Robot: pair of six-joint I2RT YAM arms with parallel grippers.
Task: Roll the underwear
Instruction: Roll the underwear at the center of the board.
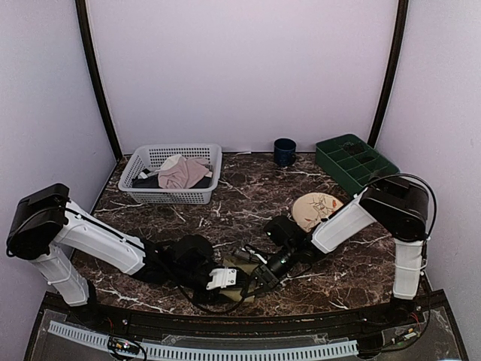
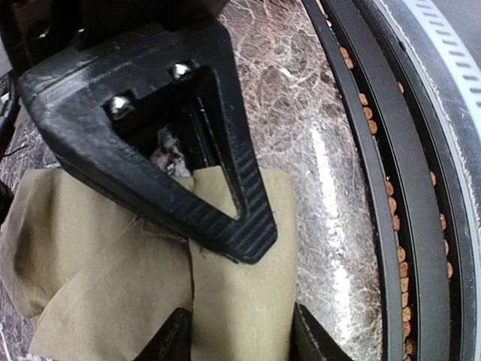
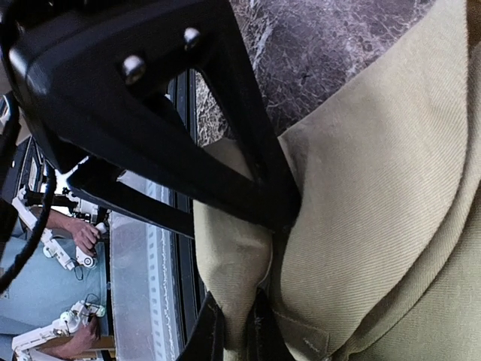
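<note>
The right gripper (image 3: pixel 234 331) had its jaws closed on a raised fold of the underwear (image 3: pixel 361 226), while the left gripper (image 2: pixel 244 340) held its jaws apart, fingertips astride a flap of the same olive-khaki cloth. The garment lay crumpled and partly doubled over at the near edge of the dark marble table (image 1: pixel 248 188), just ahead of the arms' bases and largely hidden from the overhead camera by the two grippers, which met close together above it. The fabric looked thin, light and limp, with a fine twill weave. By that showing it would sag and unfold rather than hold a shape, so a roll probably calls for a grip on the doubled edge, at both ends of the fold, and not on a single loose layer. Well back on the left stood a white slatted basket (image 1: pixel 135 169) holding a pale pink garment (image 1: pixel 184 171) on top of a dark grey garment (image 1: pixel 147 181). At the far right sat a green compartment tray (image 1: pixel 334 154), its contents too dark to make out. A dark blue cup (image 1: pixel 284 151) stood between the two, and a round patterned plate (image 1: pixel 316 209) lay near the right arm; what the cup held could not be told.
</note>
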